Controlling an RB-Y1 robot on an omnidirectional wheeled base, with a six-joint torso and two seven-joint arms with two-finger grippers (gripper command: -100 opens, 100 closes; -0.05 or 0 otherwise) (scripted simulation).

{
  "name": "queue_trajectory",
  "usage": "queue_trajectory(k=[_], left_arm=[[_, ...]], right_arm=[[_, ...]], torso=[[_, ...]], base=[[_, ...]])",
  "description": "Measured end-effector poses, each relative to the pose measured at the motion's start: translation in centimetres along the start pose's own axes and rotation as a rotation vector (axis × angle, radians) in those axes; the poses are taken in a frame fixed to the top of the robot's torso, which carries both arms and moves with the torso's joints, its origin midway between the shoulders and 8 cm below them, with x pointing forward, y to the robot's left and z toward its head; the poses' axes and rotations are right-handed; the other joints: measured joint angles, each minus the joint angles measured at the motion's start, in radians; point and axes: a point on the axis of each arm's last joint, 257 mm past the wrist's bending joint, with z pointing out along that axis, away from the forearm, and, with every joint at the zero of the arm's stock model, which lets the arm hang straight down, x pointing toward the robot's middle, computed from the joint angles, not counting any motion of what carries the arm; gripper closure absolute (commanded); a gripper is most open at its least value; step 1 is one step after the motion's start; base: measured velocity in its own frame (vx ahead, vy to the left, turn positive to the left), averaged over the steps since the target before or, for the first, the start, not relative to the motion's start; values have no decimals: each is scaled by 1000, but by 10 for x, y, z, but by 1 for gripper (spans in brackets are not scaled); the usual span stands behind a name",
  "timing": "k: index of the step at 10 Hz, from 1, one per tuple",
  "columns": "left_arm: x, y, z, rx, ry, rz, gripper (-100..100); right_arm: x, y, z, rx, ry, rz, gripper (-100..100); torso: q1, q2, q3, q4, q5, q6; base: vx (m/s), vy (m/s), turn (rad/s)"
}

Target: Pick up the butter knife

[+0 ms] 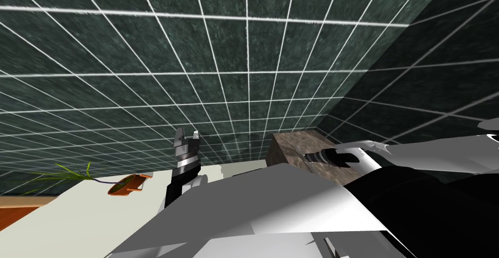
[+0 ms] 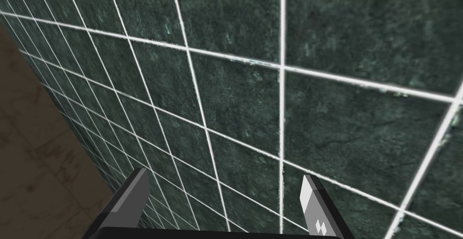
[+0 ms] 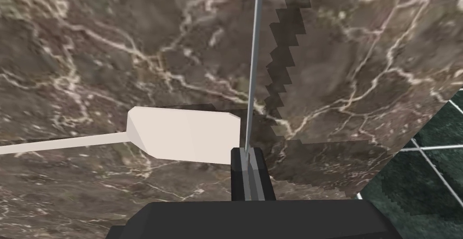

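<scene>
Butter knife rises edge-on from the right pincer, clamped between its closed fingers.

Left hand, fingers spread, faces a dark green tiled wall.
</scene>
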Motion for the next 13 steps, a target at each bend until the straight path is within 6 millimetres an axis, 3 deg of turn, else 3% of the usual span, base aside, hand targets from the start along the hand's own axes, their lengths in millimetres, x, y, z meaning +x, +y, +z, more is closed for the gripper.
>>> queue_trajectory(k=[1,2,3,12,13], left_arm=[[0,0,0,0,0,0,0],[0,0,0,0,0,0,0],[0,0,0,0,0,0,0],[0,0,0,0,0,0,0],[0,0,0,0,0,0,0]], right_arm=[[-1,0,0,1,-2,-1,100],[-2,-1,0,2,-3,-2,0],[-2,-1,0,2,-3,-2,100],[-9,7,-17,-3,11,-14,100],[-9,7,-18,-3,11,-13,0]], torso=[[-1,-1,-1,-1,-2,0],[-2,-2,-1,-1,-3,0],[-2,-2,-2,-2,-3,0],[-4,0,-1,-3,-6,2],[-4,0,-1,-3,-7,2]], base=[[0,0,0],[0,0,0],[1,0,10],[-9,-5,-22],[0,0,0]])
